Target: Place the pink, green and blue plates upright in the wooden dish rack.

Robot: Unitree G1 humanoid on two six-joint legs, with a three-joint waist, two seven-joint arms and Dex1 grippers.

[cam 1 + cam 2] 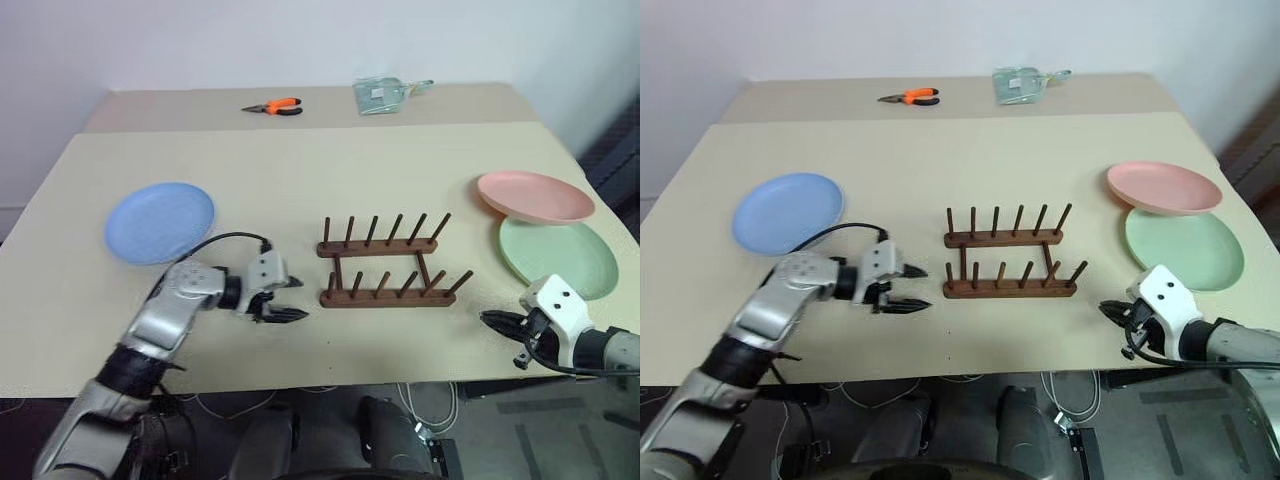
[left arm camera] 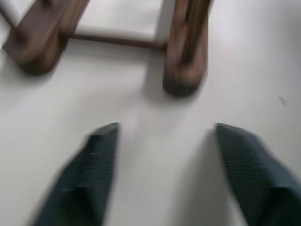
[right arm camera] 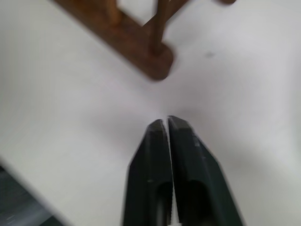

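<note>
The wooden dish rack (image 1: 385, 265) stands empty in the middle of the beige table (image 1: 300, 180). The blue plate (image 1: 160, 222) lies flat at the left. At the right the pink plate (image 1: 535, 196) lies flat, its near edge overlapping the green plate (image 1: 560, 255). My left gripper (image 1: 298, 299) hovers just left of the rack's end, open, with nothing between its fingers (image 2: 94, 174). My right gripper (image 1: 485, 318) is near the table's front edge, right of the rack and below the green plate, shut on nothing, its tips pointing toward the rack's corner (image 3: 155, 61).
Orange-handled pliers (image 1: 273, 106) and a clear plastic packet (image 1: 385, 95) lie on the far table behind. The table's front edge runs just below both grippers. A dark object stands off the table's right edge (image 1: 615, 160).
</note>
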